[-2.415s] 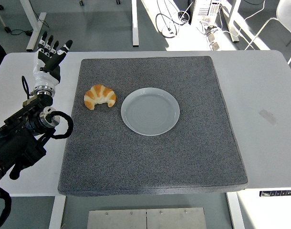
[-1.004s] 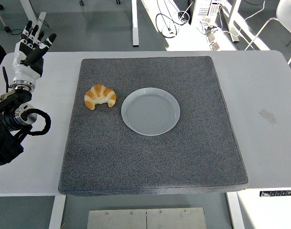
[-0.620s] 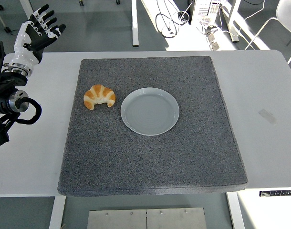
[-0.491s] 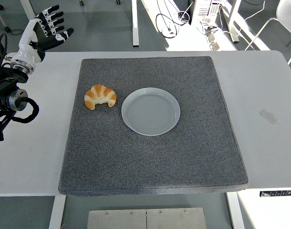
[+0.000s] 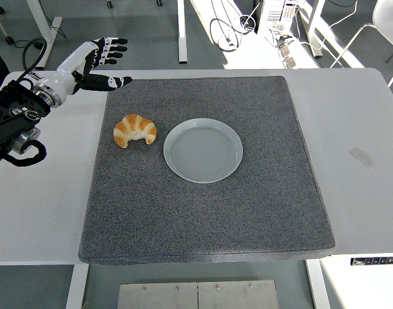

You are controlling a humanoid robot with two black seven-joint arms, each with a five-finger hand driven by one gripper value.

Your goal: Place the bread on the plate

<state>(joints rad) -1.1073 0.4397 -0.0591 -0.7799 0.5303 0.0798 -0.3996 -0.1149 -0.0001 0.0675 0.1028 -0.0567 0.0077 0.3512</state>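
A golden croissant [image 5: 134, 130] lies on the grey mat [image 5: 203, 212], just left of an empty pale plate [image 5: 203, 150] near the mat's middle. My left hand [image 5: 105, 63] is open, fingers spread and pointing right. It hovers over the table's far left, above the mat's back-left corner and well behind the croissant. It holds nothing. The right arm is out of view.
The white table [image 5: 357, 122] extends to the right of the mat, with a small patch of tape [image 5: 362, 157] on it. Beyond the far edge are table legs, cables and floor.
My left arm has swung from the left edge toward the right and back. The hand has turned from pointing up to pointing right, nearer the mat's back-left corner. Croissant and plate have not moved.
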